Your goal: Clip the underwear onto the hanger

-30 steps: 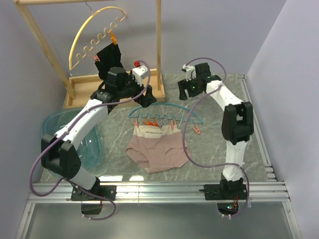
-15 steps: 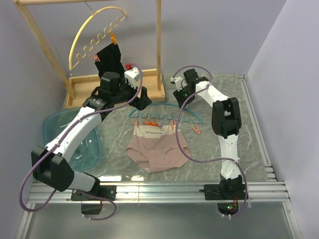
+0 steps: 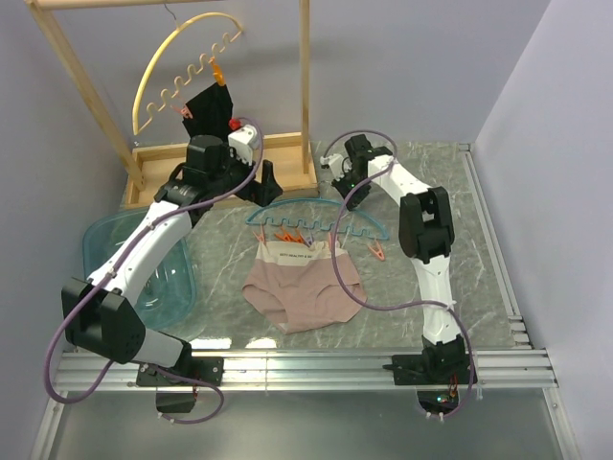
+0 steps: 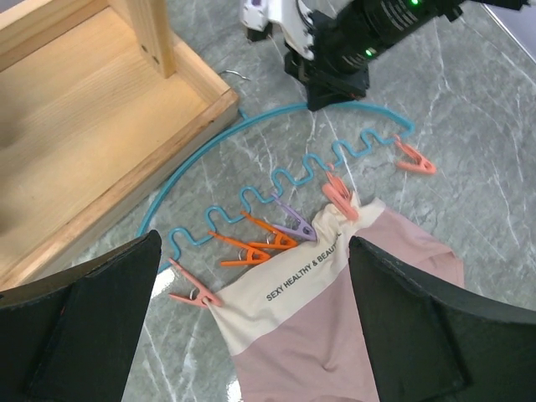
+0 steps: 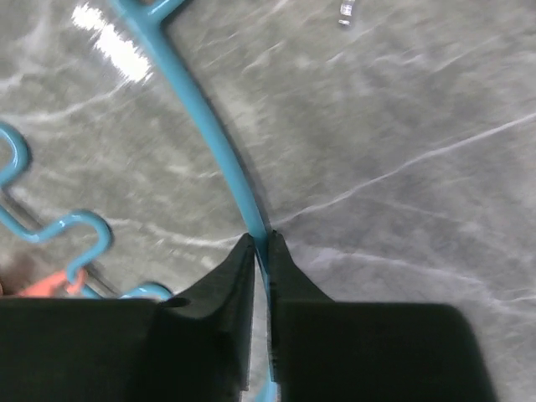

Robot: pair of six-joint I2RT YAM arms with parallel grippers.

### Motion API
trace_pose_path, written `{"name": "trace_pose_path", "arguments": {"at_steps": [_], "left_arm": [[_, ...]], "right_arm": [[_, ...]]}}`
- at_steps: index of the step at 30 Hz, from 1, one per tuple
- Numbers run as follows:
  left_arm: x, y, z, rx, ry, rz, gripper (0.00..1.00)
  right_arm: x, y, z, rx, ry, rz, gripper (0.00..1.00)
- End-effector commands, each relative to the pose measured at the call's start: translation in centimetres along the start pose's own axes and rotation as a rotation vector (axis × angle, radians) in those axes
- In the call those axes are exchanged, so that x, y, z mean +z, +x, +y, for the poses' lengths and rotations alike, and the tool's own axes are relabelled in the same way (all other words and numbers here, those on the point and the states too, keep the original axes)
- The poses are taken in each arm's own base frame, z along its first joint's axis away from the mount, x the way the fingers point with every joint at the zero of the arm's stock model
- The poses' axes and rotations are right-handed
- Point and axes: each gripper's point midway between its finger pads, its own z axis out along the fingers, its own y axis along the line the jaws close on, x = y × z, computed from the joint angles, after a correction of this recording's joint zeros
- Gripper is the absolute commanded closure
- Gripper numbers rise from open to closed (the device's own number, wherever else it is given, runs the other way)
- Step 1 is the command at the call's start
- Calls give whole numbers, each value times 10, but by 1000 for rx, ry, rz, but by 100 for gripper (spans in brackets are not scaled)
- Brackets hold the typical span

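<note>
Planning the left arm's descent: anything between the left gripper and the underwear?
Nothing visible. The underwear lies exposed below the open left gripper. The right gripper pinches the hanger arch beyond it, and the wooden rack base sits off to the side.

Flat on the table (image 3: 479,268): thin light-blue hanger (image 3: 321,203) (image 4: 198,162) (image 5: 219,159), arch toward the far side, wavy edge toward the near side, with 6 small clips (image 4: 268,239) in pink, orange and purple. Pinched on the arch, right of its top, by the right gripper (image 5: 261,251). Just nearside, spread flat: pink-beige underwear (image 3: 302,287) (image 4: 335,335), cream waistband printed "SEXY HEALTHY & BEAU…", its 2 upper corners at pink clips.
</note>
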Motion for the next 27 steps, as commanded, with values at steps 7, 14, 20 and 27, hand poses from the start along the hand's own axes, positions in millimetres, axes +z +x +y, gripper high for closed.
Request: {"name": "trace_pose_path", "arguments": {"at_steps": [7, 14, 20, 27], "left_arm": [[-12, -37, 20, -62, -56, -78, 1], [-15, -35, 25, -67, -66, -84, 1], [-16, -30, 26, -58, -76, -76, 1], [-16, -23, 25, -42, 3, 34, 1]], "right_arm": [[-30, 19, 9, -71, 19, 28, 100], [-81, 7, 20, -165, 69, -124, 100], [-112, 2, 34, -253, 127, -230, 100], [-147, -4, 45, -357, 239, -389, 100]]}}
